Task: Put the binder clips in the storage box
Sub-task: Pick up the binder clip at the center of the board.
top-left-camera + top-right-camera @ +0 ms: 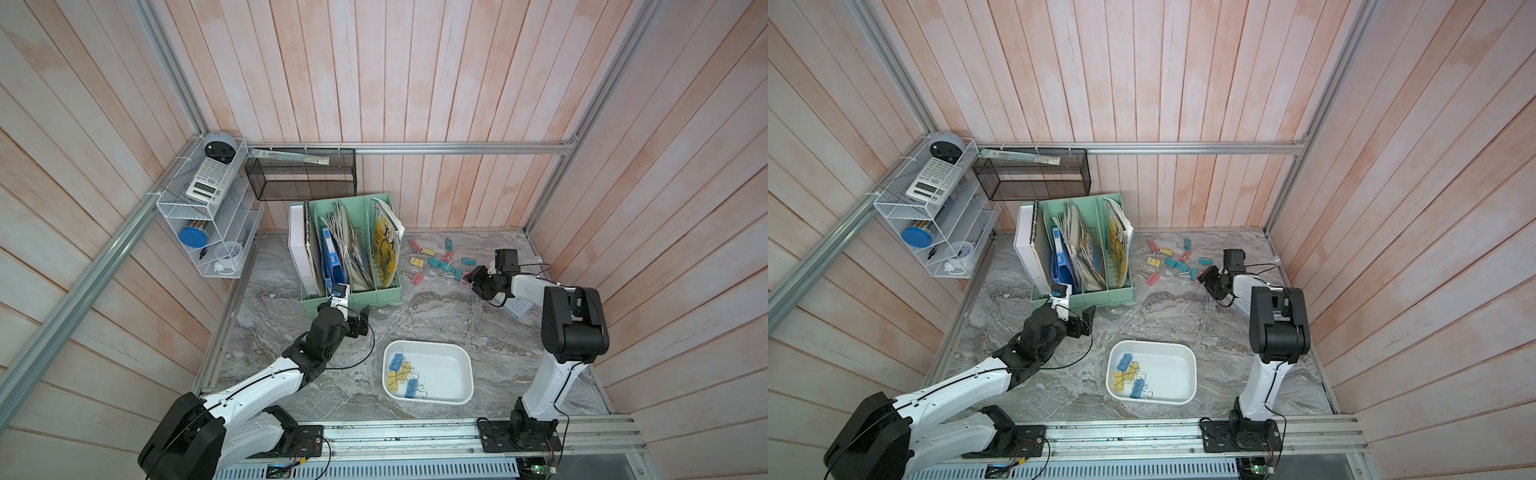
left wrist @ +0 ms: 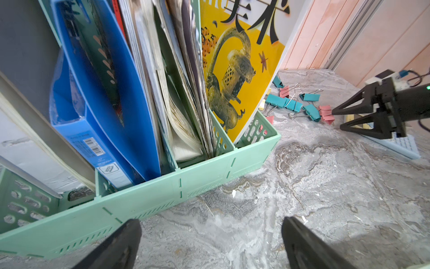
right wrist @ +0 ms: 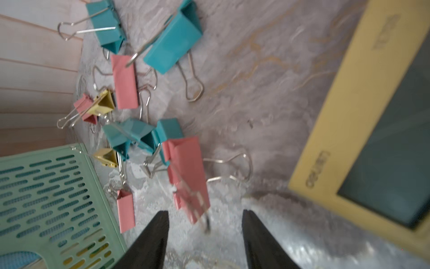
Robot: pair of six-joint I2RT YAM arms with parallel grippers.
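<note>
Loose binder clips [image 1: 440, 259] in pink, yellow and teal lie scattered on the marble table [image 1: 436, 307] at the rear, just beside the mint file holder [image 1: 353, 291]. Several blue and yellow clips [image 1: 401, 376] rest inside the storage box [image 1: 428, 343] near the front. The right gripper [image 3: 204, 213] hovers at the edge of the scattered clips, jaws parted and empty, with a blurred pink clip [image 3: 186, 177] just ahead of its tips. The left gripper [image 2: 211, 223] is spread wide, holding nothing, in front of the file holder.

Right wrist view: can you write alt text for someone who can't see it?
The right gripper, fingers apart with nothing gripped, faces a blurred pink binder clip at its fingertips. More teal, pink and yellow binder clips lie scattered on the table between a mint-green file holder and a yellow-framed calculator.
</note>
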